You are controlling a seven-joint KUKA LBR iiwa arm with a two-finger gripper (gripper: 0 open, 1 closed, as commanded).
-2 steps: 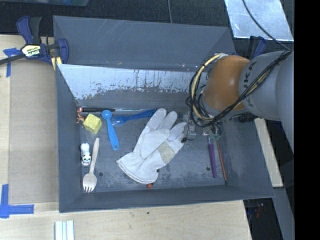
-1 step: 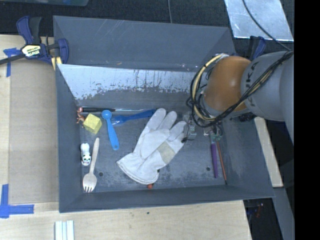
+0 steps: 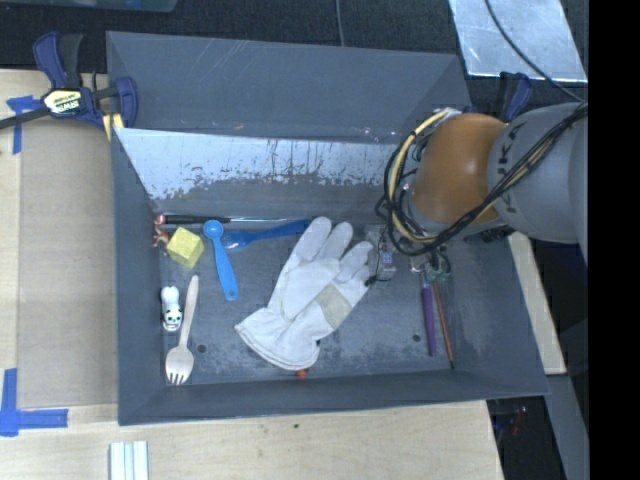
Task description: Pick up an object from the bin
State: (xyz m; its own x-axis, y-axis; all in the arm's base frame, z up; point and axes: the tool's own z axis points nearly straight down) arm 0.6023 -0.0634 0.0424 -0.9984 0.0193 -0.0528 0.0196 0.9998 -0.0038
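Highest up, closest to the camera, is the arm's orange cover point(image 3: 455, 173), with cables looped round it. It hangs over the 3 o'clock side of the grey bin point(image 3: 300, 138). Under it the gripper point(image 3: 383, 263) is down low, near the bin floor. I cannot tell if it is open or closed, because the small dark parts at its end are too hard to make out.

Right next to the gripper, at its 9 o'clock, lies a white glove point(image 3: 305, 298). It is spread flat in the middle of the bin. Its cuff points to 7 o'clock and its fingertips point(image 3: 343, 234) point to 1 o'clock, just beside the gripper. They may be touching, but I cannot be sure.

I think the glove is the thing to pick. It looks soft, light and floppy, and it will not break. A gripper cannot go round it like a block, so it should pinch a thick bit of cloth, such as a glove finger or a fold by the palm. A thin pinch could slip out. Once lifted, the glove will droop and swing — so lift it high.

Other things lie well apart from the glove's middle:
- a purple pen point(image 3: 428, 318) at 4 o'clock
- a blue spoon point(image 3: 222, 263) and a yellow block point(image 3: 185, 246) at 10 o'clock
- a white fork point(image 3: 183, 333) and a tiny white toy point(image 3: 172, 308) at 8 o'clock
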